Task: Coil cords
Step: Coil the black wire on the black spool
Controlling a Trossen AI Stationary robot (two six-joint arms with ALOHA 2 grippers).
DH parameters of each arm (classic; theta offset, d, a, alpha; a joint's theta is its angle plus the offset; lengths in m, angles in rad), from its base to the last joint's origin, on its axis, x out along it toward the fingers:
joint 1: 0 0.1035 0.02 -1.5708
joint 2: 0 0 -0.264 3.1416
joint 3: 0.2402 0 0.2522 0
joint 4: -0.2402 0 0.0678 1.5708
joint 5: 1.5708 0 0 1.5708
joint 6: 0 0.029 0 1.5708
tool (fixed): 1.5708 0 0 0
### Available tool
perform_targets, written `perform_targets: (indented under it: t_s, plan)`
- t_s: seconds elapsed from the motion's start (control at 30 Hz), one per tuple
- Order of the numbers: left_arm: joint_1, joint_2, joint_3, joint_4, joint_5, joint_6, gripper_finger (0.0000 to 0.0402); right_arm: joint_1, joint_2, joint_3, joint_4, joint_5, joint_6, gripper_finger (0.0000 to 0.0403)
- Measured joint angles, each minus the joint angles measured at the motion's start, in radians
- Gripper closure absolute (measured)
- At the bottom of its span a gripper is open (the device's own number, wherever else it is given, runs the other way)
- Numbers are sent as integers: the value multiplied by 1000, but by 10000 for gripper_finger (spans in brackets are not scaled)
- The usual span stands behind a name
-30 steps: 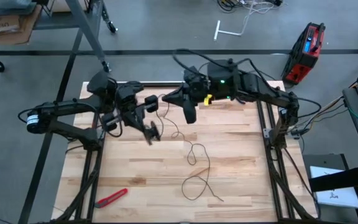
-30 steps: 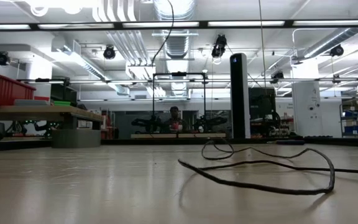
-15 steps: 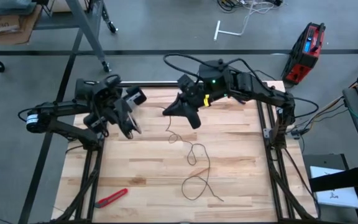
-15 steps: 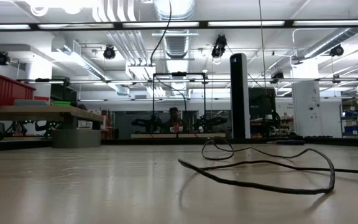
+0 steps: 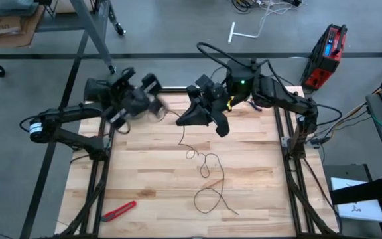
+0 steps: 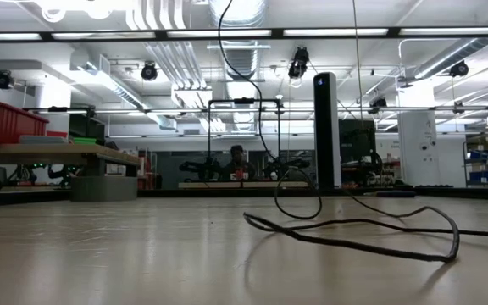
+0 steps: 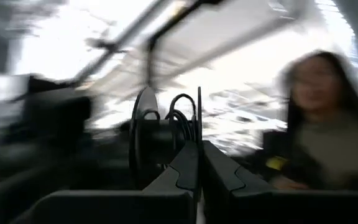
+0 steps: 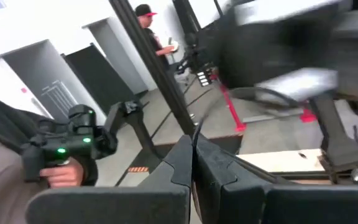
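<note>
One cord (image 5: 207, 174) lies looped on the desk (image 5: 151, 179); its upper run rises to the right end effector (image 5: 190, 118), pinched shut on it. One reel (image 7: 146, 140) sits clamped in the left end effector (image 5: 156, 99). One red-handled cutter (image 5: 119, 210) near the front edge. Since earlier, the left arm has moved rearward.

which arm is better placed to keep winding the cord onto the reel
Left. Its end effector is shut on the reel, raised near the table's rear edge, while the right end effector pinches the cord.
</note>
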Motion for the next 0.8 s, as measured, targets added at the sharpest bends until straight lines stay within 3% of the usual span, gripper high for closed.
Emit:
perform_targets:
  t_s: [0.1,0.17,0.37,0.53,0.63,0.8]
  plan:
    - [9,9,-2,10,-109,10,401,5,-1,0,3,-4,-1,403]
    - [17,9,-1,18,-125,-1,401,6,-1,0,4,-3,-8,403]
    - [29,12,-13,-84,74,-103,402,3,-23,0,45,10,-37,403]
    - [13,10,-16,-74,253,-182,401,-10,-50,0,54,31,-53,403]
    - [5,12,-16,-79,304,-238,401,-16,-50,0,70,35,-55,403]
    - [-20,14,-16,-72,293,-225,401,-25,-32,0,70,43,-55,403]
